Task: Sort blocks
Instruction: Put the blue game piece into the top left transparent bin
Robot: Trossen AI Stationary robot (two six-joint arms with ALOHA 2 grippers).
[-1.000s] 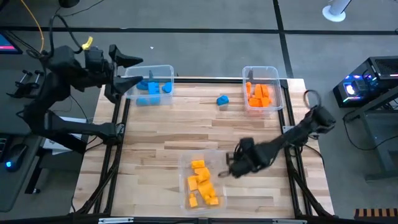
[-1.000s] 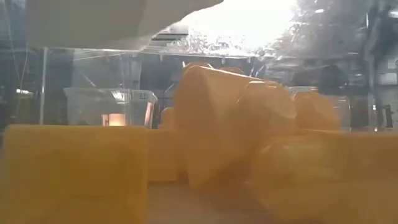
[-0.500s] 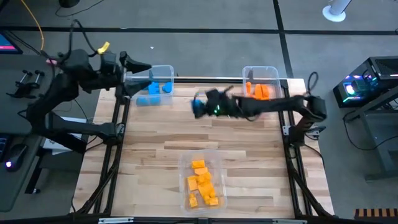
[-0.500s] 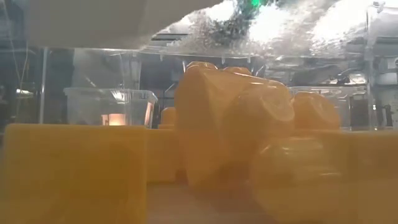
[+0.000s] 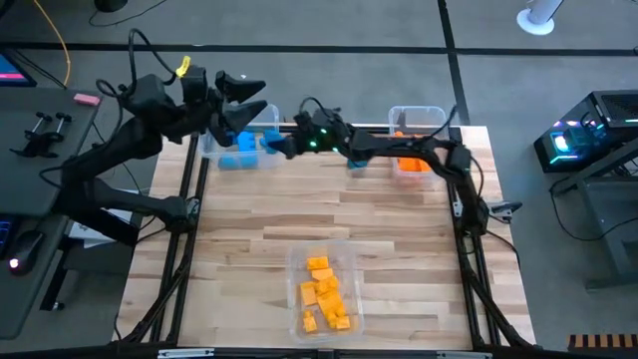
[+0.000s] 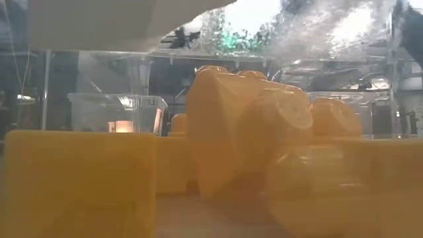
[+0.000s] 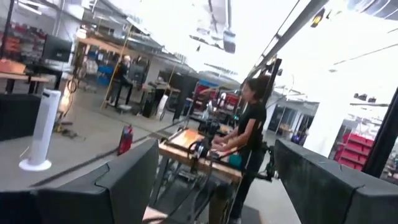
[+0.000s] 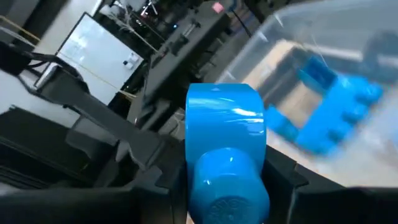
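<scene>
The right gripper [image 8: 227,186] pinches a blue block [image 8: 227,146] beside the 11 o'clock bin [image 5: 261,113] of blue blocks [image 5: 242,142]. Orange blocks [image 5: 411,163] fill the 1 o'clock bin [image 5: 419,112], yellow blocks [image 5: 323,292] the 6 o'clock bin [image 5: 347,251]. The left gripper [image 5: 242,92] hovers by the blue bin, fingers wide.

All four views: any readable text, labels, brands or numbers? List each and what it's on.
None can be read.
Blue block held in the right end effector: a round embossed mark on its stud, too blurred to read.
Monitor in the right wrist view: window outlines only, no legible words.
Red bins and benches behind the person in the left wrist view: too small to tell.
Clear bins, table: no markings visible.
</scene>
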